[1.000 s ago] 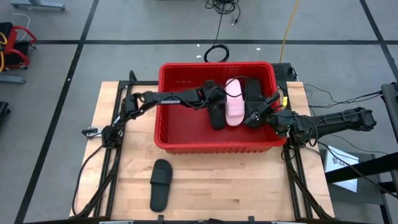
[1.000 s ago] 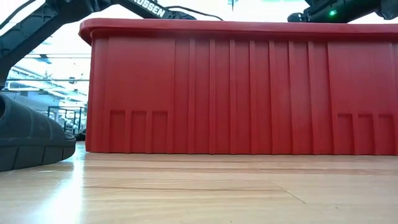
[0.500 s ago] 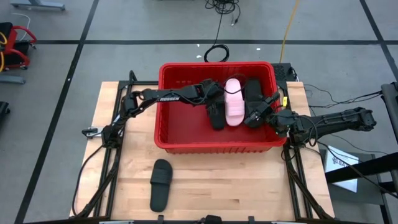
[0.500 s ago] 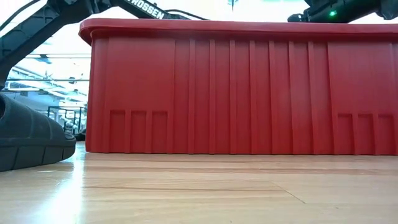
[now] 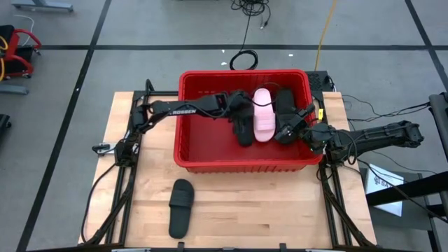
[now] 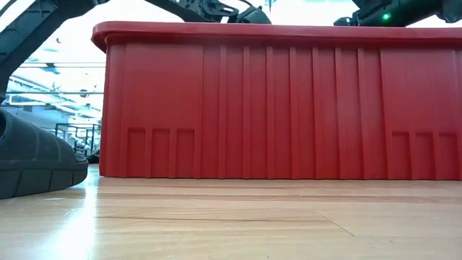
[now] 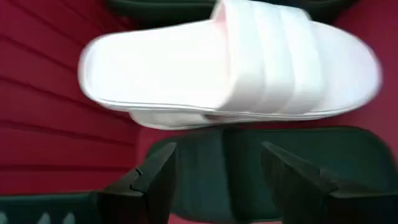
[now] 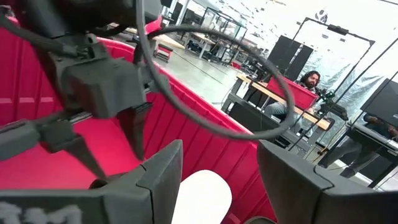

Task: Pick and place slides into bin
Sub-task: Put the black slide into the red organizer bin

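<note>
- Beneath my reach: a pale wooden table (image 5: 231,217) on a grey floor (image 5: 140,28) crossed by dark lines.
- Beyond my fingers: bright hall, desks (image 8: 292,102), a seated person (image 8: 306,81).

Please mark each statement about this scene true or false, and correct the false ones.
1. A black slide lies on the table, outside the bin. True.
2. The bin is blue. False: it is red.
3. A pink slide lies in the bin. True.
4. The left end effector grips the pink slide. False: it is open over a black slide in the bin.
5. The right end effector is outside the bin. False: it is inside.
</note>
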Robot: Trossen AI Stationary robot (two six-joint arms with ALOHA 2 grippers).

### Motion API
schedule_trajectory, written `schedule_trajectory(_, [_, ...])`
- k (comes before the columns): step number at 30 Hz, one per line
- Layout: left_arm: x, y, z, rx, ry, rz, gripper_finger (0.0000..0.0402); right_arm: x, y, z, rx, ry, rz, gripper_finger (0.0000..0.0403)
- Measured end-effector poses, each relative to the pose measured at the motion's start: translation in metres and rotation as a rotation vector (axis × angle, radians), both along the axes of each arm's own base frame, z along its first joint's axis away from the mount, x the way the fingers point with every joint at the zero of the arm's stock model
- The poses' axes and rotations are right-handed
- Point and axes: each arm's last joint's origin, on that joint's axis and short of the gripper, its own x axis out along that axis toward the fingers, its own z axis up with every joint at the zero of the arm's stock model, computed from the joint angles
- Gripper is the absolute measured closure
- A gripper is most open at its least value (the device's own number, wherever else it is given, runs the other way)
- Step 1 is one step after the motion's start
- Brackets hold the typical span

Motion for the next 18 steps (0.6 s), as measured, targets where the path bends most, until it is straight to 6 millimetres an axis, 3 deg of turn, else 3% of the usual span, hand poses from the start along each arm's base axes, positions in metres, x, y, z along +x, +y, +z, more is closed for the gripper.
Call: schedule_trajectory(18, [-0.006, 0.009, -0.012, -0.069, 0.071, 0.012, 0.0176, 0.000, 0.000, 0.000, 0.001, -0.002, 0.000, 0.0206])
